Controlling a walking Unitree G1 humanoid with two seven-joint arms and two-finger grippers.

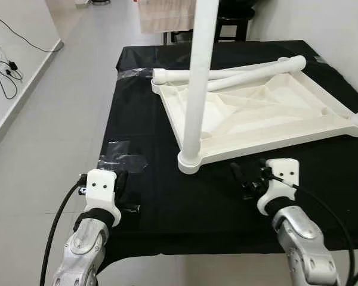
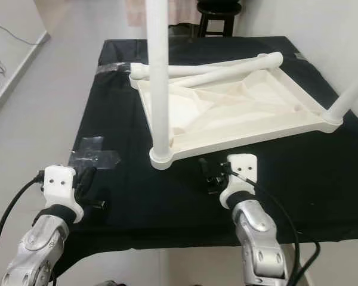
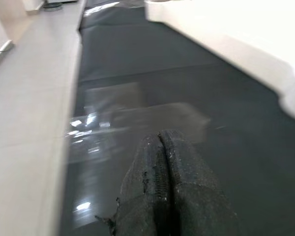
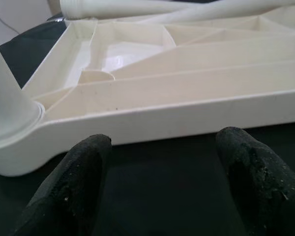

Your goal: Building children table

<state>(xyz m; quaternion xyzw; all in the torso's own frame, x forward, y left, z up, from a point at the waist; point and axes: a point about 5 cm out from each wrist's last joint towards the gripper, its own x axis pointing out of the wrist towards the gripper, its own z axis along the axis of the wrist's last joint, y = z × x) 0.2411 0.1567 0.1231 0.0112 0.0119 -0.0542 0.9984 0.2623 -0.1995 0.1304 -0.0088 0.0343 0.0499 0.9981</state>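
children table top (image 1: pixel 262 113) upside down, one leg (image 1: pixel 200 77) upright at near corner | right end effector (image 4: pixel 162 182) released, just short of its near edge | left end effector (image 3: pixel 162 147) clenched empty near surface (image 1: pixel 167 202) left edge

white tabletop (image 1: pixel 268 113) (ribbed), black cloth (image 1: pixel 185 196)

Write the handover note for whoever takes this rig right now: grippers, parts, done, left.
Left gripper: shut, empty, over the black cloth near the front left edge.
Right gripper: open, empty, facing the near rim of the tabletop.
Parts: the white tabletop lies upside down on the cloth. One leg stands upright in the near corner socket; a second leg stands at the right corner. Two loose legs lie across the far side.
Done: two legs in.
Left: fit the two loose legs, presumably then turn the table over.
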